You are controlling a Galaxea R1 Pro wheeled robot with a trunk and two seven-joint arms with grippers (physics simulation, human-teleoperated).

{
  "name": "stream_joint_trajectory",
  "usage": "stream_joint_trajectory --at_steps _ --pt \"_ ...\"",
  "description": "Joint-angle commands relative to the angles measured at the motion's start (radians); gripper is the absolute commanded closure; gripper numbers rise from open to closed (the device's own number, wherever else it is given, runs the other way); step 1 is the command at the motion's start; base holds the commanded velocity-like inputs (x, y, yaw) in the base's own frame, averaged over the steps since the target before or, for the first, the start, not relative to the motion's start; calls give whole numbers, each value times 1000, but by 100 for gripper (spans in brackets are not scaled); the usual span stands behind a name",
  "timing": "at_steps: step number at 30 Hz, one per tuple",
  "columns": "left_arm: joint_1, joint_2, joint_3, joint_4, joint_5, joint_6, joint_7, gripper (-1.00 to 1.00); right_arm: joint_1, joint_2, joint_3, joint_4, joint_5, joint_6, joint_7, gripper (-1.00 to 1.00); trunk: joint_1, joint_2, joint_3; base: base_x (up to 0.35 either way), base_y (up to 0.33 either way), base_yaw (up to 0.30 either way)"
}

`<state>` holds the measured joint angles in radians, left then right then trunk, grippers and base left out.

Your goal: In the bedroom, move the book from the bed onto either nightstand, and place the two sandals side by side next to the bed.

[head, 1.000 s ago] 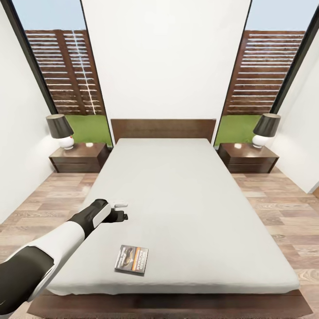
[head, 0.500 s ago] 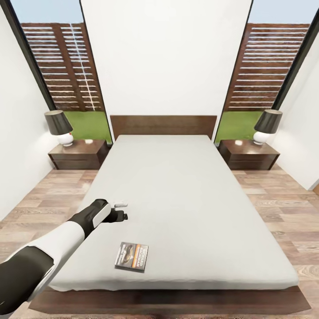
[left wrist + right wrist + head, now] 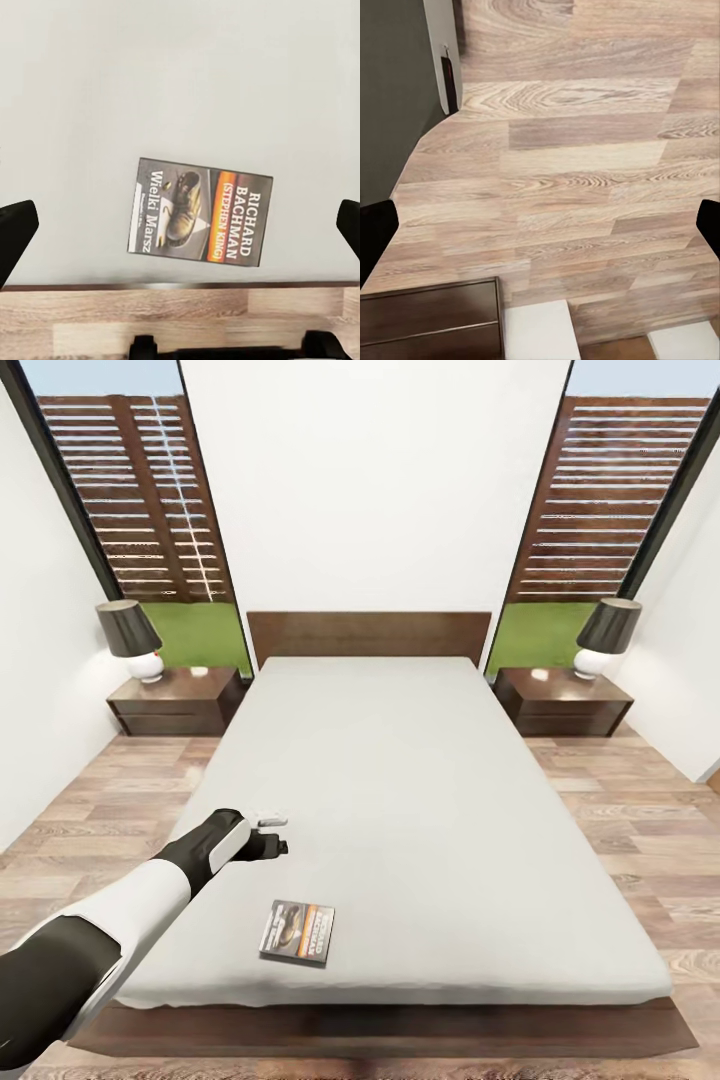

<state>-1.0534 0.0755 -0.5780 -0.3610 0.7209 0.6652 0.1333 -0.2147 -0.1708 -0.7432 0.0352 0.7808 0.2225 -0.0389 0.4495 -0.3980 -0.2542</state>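
The book [image 3: 297,932] lies flat on the light-grey bed [image 3: 400,780], near its foot edge, with its dark cover and orange band facing up. My left gripper [image 3: 277,836] hovers open above the mattress, a little beyond the book toward the headboard. In the left wrist view the book [image 3: 202,210] lies between the spread fingers [image 3: 15,234], with the gripper [image 3: 181,229] clearly above it and apart from it. My right gripper [image 3: 540,236] is open over bare wood floor. The sandals are out of view.
A dark nightstand [image 3: 175,700] with a black-shaded lamp [image 3: 130,640] stands left of the headboard. A matching nightstand [image 3: 562,702] with a lamp [image 3: 605,638] stands right. Plank floor [image 3: 620,830] runs along both sides. A dark wooden edge [image 3: 427,322] shows in the right wrist view.
The whole head view has shifted slightly, so the camera has moved. The book lies where it was, and the left arm holds the same pose.
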Motion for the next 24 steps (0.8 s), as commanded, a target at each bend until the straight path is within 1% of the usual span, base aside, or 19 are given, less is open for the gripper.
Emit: stream_joint_trajectory --at_steps 1,12,15,16,18,20,21,24 --pt "-1 1 -6 -2 11 2 10 -100 -2 -1 -8 3 10 1 -4 -100 0 -2 -4 0 0 0" --pt "-12 4 0 1 14 5 31 -100 2 -2 -9 2 9 0 -4 -100 0 -2 -22 0 0 0" --pt "-27 4 0 2 14 9 35 -100 2 -2 -9 3 10 0 -4 -100 0 -2 -26 0 0 0" --pt "-41 4 1 3 15 18 37 -100 2 -1 -9 3 10 0 -4 -100 0 -2 -28 0 0 0" --pt "-81 4 1 4 17 63 41 -100 3 -1 -9 3 10 -1 -4 -100 0 -2 -31 0 0 0" --pt "-126 5 2 5 19 135 42 -100 3 0 -9 3 10 0 -4 -100 0 -2 -35 0 0 0" --pt "-126 5 2 5 19 135 42 -100 3 0 -9 3 10 0 -4 -100 0 -2 -36 0 0 0" --pt "-181 8 3 5 20 231 45 -100 3 0 -8 3 11 -1 -4 -100 0 -2 -41 0 0 0"
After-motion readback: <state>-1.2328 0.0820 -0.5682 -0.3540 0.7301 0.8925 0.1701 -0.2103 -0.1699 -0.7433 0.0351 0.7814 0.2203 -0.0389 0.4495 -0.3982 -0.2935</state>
